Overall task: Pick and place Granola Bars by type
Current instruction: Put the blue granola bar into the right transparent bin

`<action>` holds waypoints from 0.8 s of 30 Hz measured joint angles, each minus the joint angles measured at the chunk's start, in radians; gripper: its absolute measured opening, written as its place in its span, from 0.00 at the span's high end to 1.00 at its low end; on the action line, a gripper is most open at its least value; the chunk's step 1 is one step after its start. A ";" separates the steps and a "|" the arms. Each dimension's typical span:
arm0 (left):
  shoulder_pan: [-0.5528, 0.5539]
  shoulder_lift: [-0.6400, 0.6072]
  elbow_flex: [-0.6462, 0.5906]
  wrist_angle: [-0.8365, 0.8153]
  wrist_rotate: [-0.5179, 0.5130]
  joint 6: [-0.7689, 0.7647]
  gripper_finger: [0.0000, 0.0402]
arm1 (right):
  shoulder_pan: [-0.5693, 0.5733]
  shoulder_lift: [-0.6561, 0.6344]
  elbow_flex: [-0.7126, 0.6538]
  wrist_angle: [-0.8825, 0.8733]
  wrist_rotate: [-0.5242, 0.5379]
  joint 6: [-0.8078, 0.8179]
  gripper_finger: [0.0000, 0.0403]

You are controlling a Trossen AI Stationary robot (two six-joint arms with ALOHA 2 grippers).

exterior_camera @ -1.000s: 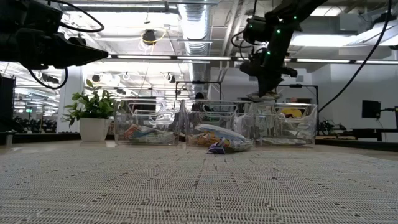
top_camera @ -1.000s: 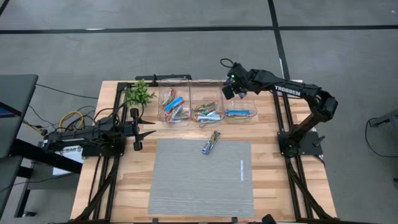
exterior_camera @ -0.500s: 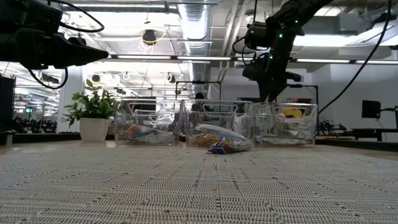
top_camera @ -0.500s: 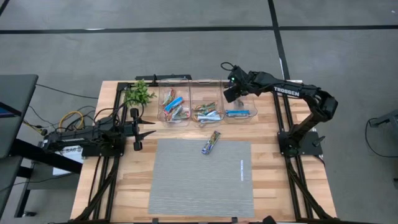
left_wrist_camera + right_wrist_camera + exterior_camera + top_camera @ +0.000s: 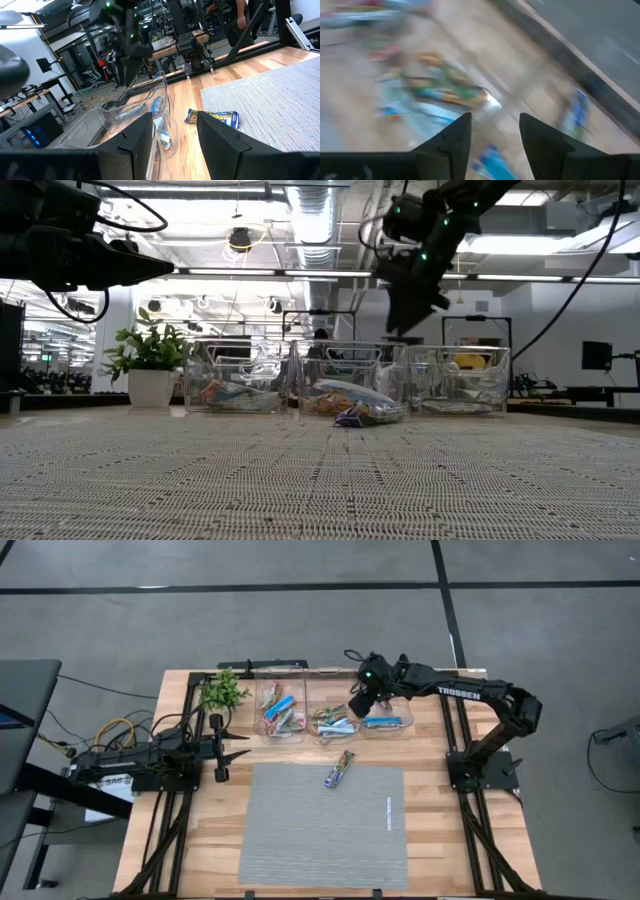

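Blurred bins [image 5: 445, 85] apparently hold Granola Bars [image 5: 450, 90].

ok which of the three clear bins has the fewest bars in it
The bin nearest the right arm, farthest from the plant. It shows only two bars, while the middle bin and the plant-side bin each hold a jumbled pile.

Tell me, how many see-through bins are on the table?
3, in a row along the table's far edge: the left bin beside the plant, the middle bin, and the right bin.
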 joint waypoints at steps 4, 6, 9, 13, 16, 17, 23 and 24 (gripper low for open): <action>0.000 0.000 0.000 0.000 0.000 0.000 0.63 | 0.062 -0.015 0.000 0.076 -0.091 -0.134 0.62; 0.000 0.000 0.000 0.000 0.000 0.000 0.63 | 0.093 -0.021 0.001 0.098 -0.138 -0.212 0.62; 0.000 0.000 0.000 0.000 0.000 0.000 0.63 | 0.138 -0.021 0.022 0.086 -0.228 -0.369 0.62; 0.000 0.000 0.000 0.000 0.000 0.000 0.63 | 0.199 -0.021 0.046 0.066 -0.297 -0.595 0.60; 0.000 0.000 0.000 0.000 0.000 0.000 0.63 | 0.235 -0.021 0.049 0.050 -0.292 -0.730 0.58; 0.000 0.000 0.000 0.000 0.000 0.000 0.63 | 0.245 -0.021 0.050 0.044 -0.290 -0.765 0.57; 0.000 0.000 0.000 0.000 0.000 0.000 0.63 | 0.299 -0.011 0.050 -0.008 -0.226 -0.891 0.51; 0.000 0.000 0.000 0.000 0.000 0.000 0.63 | 0.309 -0.011 0.051 -0.008 -0.213 -0.902 0.50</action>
